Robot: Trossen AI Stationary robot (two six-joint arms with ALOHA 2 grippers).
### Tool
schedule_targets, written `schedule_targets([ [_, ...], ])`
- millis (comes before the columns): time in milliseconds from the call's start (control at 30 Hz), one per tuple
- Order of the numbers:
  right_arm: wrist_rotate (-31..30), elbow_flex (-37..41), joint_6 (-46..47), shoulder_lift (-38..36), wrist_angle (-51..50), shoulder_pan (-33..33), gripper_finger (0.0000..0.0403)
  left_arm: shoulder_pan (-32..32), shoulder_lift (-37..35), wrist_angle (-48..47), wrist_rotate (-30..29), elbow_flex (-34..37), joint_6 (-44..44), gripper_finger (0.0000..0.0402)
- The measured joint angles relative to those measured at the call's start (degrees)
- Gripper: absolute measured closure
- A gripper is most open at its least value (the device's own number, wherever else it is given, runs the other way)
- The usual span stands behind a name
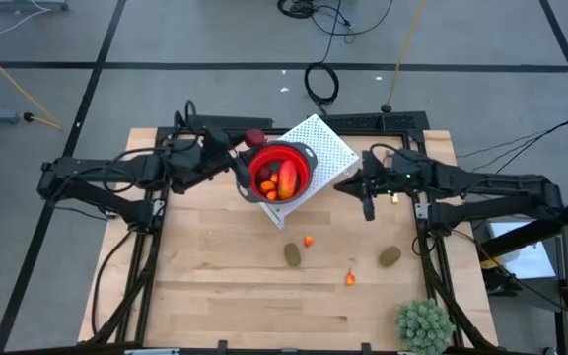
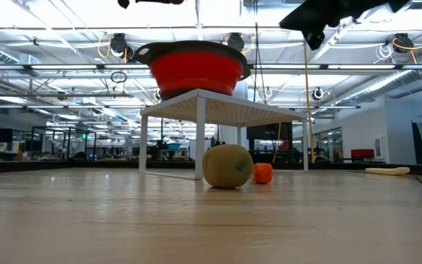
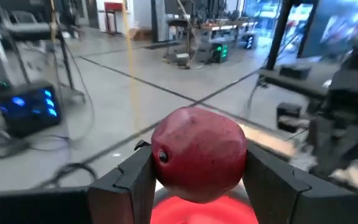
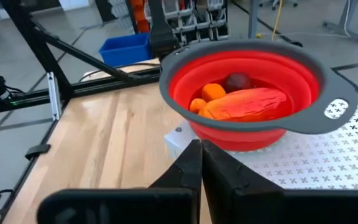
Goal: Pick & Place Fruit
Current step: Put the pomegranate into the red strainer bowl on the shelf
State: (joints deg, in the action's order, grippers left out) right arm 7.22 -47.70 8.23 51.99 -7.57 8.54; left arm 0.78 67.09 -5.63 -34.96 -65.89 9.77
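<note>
In the high view the left gripper (image 1: pixel 248 144) sits just left of centre near the top of the bench (image 1: pixel 215 286), its fingers (image 3: pixel 126 180) part-open and clamped on a dark red ball (image 1: pixel 255 138) at the upper-left rim of the red bowl (image 1: pixel 305 156). The bowl stands on a white perforated stand (image 1: pixel 331 148) and holds a longer red-orange piece (image 1: pixel 288 179), small orange bits (image 1: pixel 267 177) and, in the right wrist view, another dark ball (image 4: pixel 236 81). The right gripper (image 1: pixel 367 210) hangs to the right of the stand, fingers (image 4: pixel 188 171) pressed together with nothing between them. Lower in the frame, on the bare bench, lie two brown-green ovals (image 1: pixel 292 254) (image 1: pixel 390 257) and two tiny orange bits (image 1: pixel 308 241) (image 1: pixel 350 279). A spiky green plant (image 1: pixel 423 323) stands at the lower right.
</note>
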Motion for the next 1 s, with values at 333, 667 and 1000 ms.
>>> schedule_targets([
  [333, 0.0, 2.2, 0.0, -4.2, 0.0, 0.0, 0.0401, 1.7, 2.2, -4.5, 10.3, -0.1, 14.1, 0.0202],
  [667, 0.0, 2.2, 0.0, -4.3, -0.5, 0.0, 0.0402, 3.3, 5.5, -14.2, 17.2, -2.0, 20.6, 0.0202],
  [1000, 0.3, 2.2, -0.3, -4.3, -1.1, 0.0, 0.0402, 3.5, 15.2, -34.4, 17.7, -15.0, 19.3, 0.0202],
])
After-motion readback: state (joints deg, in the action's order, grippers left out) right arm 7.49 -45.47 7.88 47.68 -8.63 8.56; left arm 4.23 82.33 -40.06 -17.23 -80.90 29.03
